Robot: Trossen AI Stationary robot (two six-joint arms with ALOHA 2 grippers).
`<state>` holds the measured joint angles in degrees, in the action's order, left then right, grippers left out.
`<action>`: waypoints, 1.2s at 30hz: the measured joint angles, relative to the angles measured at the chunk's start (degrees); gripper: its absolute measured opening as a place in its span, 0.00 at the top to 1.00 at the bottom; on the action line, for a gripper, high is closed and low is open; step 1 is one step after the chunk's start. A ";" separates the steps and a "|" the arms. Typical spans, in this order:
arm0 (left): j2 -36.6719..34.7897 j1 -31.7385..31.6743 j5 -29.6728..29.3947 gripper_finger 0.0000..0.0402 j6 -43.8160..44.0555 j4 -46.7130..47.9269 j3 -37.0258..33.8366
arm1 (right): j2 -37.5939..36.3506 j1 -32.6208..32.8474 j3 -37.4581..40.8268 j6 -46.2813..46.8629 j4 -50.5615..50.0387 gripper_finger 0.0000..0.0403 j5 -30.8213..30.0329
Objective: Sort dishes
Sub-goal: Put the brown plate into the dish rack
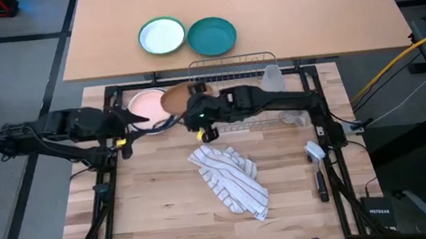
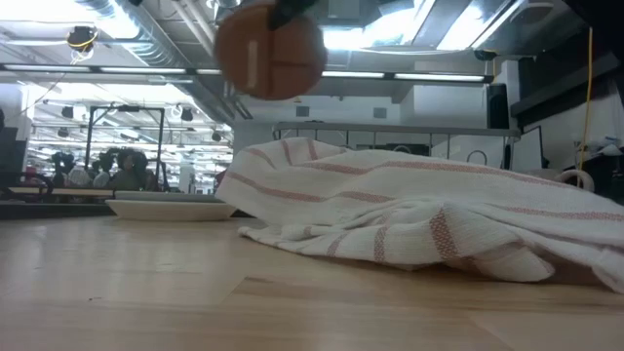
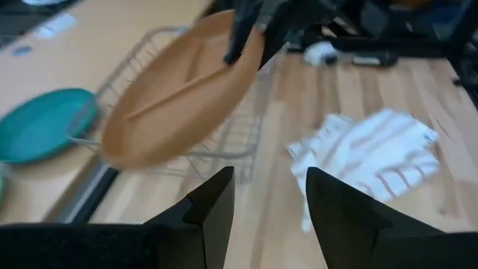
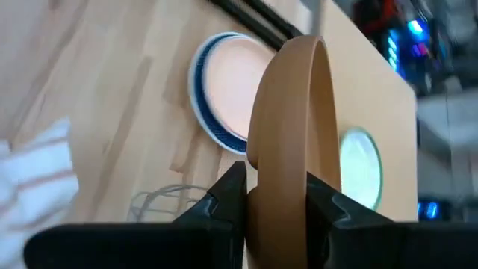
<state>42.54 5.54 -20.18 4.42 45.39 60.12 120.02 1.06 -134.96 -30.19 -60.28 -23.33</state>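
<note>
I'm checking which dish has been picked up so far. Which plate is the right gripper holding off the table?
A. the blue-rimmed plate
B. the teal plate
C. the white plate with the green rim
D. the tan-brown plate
D: the right gripper is clamped on the rim of the tan-brown plate, which the low view shows raised above the table, while the blue-rimmed plate lies flat on the wood.
</note>
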 joint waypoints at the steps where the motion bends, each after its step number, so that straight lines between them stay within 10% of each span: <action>1: -0.36 0.00 -0.58 0.61 0.08 -0.38 0.00 | -0.79 0.00 0.03 2.65 -0.40 0.82 -0.30; 15: 4.32 0.00 -1.40 0.61 0.04 -1.43 -0.02 | -16.74 -2.01 -0.02 46.08 -30.47 0.82 -1.53; 26: 12.21 0.04 -1.62 0.61 0.65 -1.48 -0.02 | -19.80 -10.02 9.76 54.13 -25.29 0.82 4.49; 36: 18.68 0.04 -1.60 0.61 2.36 -0.97 -0.02 | -19.58 -21.95 26.37 58.31 -3.07 0.82 22.55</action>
<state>61.22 5.58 -21.78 6.78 44.42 60.10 100.44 -20.89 -108.59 28.13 -63.34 -0.77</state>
